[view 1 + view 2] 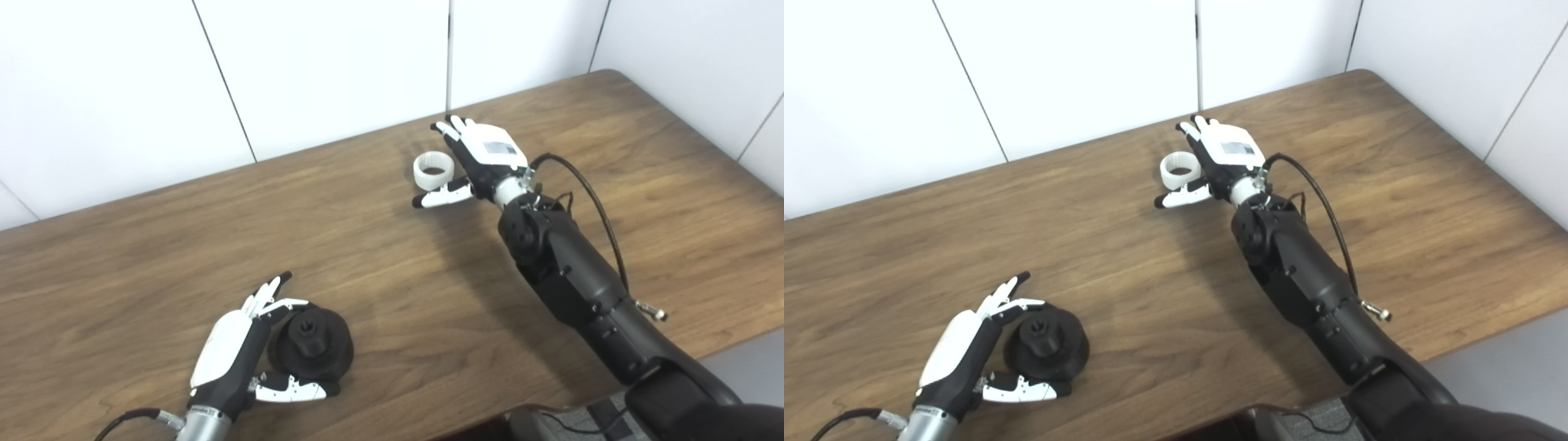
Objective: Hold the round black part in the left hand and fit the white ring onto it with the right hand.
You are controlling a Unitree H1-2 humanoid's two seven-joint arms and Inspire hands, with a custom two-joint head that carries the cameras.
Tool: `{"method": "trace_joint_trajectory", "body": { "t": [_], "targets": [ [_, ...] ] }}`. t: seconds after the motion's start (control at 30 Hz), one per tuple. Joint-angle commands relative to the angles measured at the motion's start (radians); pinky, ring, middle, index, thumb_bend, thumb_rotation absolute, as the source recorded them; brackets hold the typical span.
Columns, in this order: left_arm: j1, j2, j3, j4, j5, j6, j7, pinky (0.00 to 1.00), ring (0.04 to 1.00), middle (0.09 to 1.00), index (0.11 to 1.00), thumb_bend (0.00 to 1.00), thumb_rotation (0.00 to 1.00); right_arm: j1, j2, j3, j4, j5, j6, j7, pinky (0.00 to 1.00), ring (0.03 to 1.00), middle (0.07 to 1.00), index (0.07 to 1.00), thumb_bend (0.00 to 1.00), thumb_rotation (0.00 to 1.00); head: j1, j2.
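**Both hands spread beside their parts, nothing lifted**

The round black part (310, 343) sits on the wooden table (380, 257) near its front edge, on the left side of the scene. It rests on its broad, domed base with a short hub standing up from the middle, so its axis runs straight up from the tabletop and the hub's recessed top faces upward. Being round, it has no long side to speak of.

The left hand (236, 352) lies just beside the part, on its left. The fingers (269, 293) reach past the far side of the dome and the thumb (294, 389) stretches along the near side, so the hand brackets the part with fingers spread. Whether any fingertip actually touches the black surface cannot be told; the part is on the table, not lifted.

The white ring (1179, 169) lies flat on the table well apart from the black part, toward the far edge and right of centre. Its opening faces up, its axis vertical.

The right hand (1222, 156) is just to the right of the ring, back of the hand upward, fingers (1194, 131) extended beyond the ring's far side and thumb (1179, 196) pointing left along its near side. The fingers are apart and hold nothing. A black cable (1323, 202) arcs from the wrist along the dark forearm.
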State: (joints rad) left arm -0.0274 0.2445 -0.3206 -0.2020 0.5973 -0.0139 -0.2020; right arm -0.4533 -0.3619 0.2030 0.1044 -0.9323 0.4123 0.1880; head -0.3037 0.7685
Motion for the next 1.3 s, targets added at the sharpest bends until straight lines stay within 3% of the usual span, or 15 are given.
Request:
{"method": "trace_joint_trajectory", "body": {
  "t": [0.0, 0.43, 0.67, 1.27],
  "targets": [
    [-0.018, 0.005, 0.003, -0.017, 0.018, -0.008, 0.007, 1.0, 1.0, 1.0, 0.636, 0.95, 0.31, -0.067, -0.016, 0.001, 0.006, -0.005, 0.003, -0.021, 0.91, 1.0, 1.0, 0.937, 0.92, 0.57, 0.0, 0.0],
    [-0.024, 0.0, 0.004, -0.024, 0.024, -0.002, 0.002, 1.0, 1.0, 1.0, 0.639, 0.95, 0.3, -0.102, -0.019, 0.026, 0.13, 0.019, -0.01, -0.063, 0.92, 1.0, 1.0, 0.917, 0.91, 0.59, 0.02, 0.005],
    [-0.022, -0.006, 0.003, -0.032, 0.034, 0.007, -0.003, 1.0, 1.0, 1.0, 0.639, 0.95, 0.3, -0.103, -0.015, 0.036, 0.169, 0.036, -0.023, -0.101, 0.9, 0.989, 1.0, 0.853, 0.87, 0.53, 0.032, 0.007],
    [-0.022, -0.013, 0.007, -0.053, 0.034, 0.031, -0.011, 1.0, 1.0, 1.0, 0.638, 0.95, 0.3, -0.112, 0.007, 0.068, 0.23, 0.087, -0.044, -0.178, 0.91, 0.97, 0.973, 0.742, 0.82, 0.51, 0.072, 0.018]
  ]
}}
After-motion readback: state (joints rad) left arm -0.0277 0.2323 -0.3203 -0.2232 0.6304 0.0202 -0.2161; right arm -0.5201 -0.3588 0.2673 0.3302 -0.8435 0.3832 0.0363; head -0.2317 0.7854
